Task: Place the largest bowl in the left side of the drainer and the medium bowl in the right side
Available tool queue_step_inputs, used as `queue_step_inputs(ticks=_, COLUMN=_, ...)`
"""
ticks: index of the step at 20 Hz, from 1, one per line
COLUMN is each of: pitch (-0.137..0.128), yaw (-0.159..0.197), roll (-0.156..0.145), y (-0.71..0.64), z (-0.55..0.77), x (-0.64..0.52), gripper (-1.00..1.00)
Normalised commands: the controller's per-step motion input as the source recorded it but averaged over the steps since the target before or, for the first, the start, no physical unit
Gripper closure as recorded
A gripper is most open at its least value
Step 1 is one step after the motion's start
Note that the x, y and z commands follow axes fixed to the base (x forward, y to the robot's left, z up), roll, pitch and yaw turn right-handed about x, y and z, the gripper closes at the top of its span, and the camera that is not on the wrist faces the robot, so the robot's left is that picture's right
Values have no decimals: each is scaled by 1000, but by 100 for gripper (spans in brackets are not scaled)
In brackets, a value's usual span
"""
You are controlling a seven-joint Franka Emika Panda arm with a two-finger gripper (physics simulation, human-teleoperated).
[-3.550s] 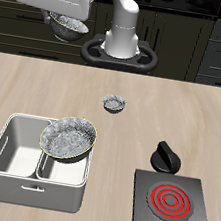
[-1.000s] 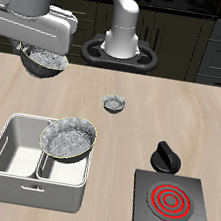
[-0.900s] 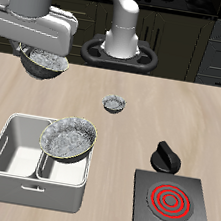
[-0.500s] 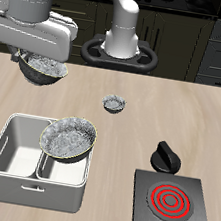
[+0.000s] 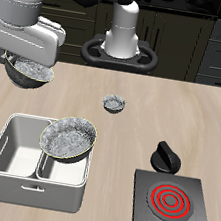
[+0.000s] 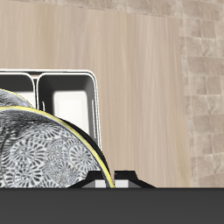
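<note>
Exterior view shows we're roughly halfway. The widest grey speckled metal bowl (image 5: 69, 137) is already at the light grey-white two-compartment drainer tub (image 5: 12, 171), tilted and leaning on the centre wall over the compartment nearer the black stove plate (image 5: 172, 204), so it's not sitting flat yet. The other compartment of the drainer is bare.

The mid-sized grey speckled bowl (image 5: 32, 71) is up in the air behind the drainer, well apart from it, carried by the gripper (image 5: 29, 64). The arm hides the fingers, so I can't say how wide they are, but they look clamped on the bowl's rim. In the wrist view that bowl (image 6: 44, 149) fills the lower left of the frame with the drainer (image 6: 66, 74) past it.

Still left, I'd say: lower it into the bare side and let go. The tiny grey bowl (image 5: 113, 104) sits well behind the drainer, untouched.
</note>
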Motion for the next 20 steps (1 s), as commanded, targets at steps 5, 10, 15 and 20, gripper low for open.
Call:
queue_step_inputs(ticks=5, pitch=12, yaw=-45, roll=-70, y=-338, z=-129, x=33, gripper=100)
queue_step_inputs(ticks=10, pitch=3, yaw=-12, roll=-11, y=-64, z=-82, x=5, gripper=100)
queue_step_inputs(ticks=15, pitch=9, yaw=5, roll=-9, y=94, z=-116, x=93, gripper=100)
queue_step_inputs(ticks=20, pitch=18, yaw=8, roll=4, y=62, z=-153, x=103, gripper=100)
